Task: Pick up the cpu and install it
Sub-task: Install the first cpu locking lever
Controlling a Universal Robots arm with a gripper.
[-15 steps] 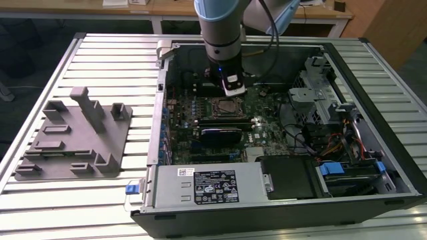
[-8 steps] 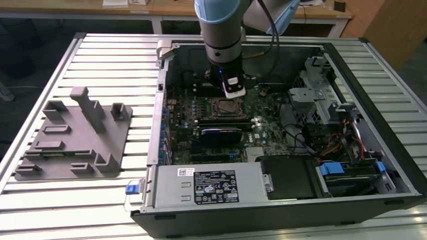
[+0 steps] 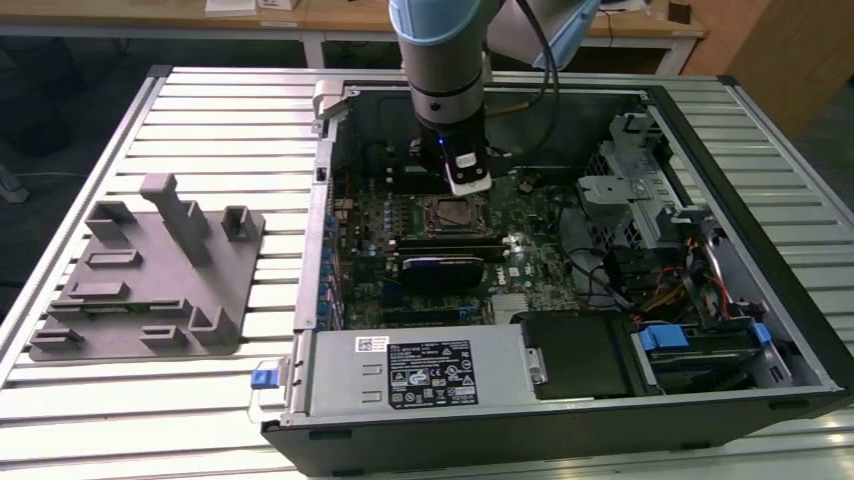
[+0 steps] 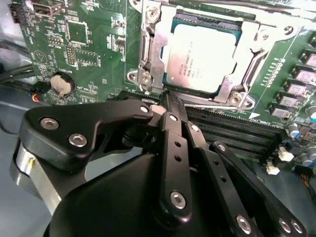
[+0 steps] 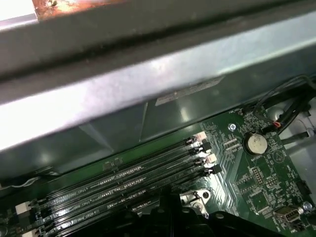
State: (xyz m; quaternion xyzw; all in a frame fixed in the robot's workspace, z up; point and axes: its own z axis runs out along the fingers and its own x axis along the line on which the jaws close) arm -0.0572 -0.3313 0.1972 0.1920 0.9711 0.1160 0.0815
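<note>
My gripper is pressed together, empty, just beside the socket where the cpu sits.

Slatted metal table (wooden desks behind), dark floor.

Robotics lab/workshop: opened PC case on slatted aluminium table, grey fixture plate beside it, wooden desks behind the arm.
</note>
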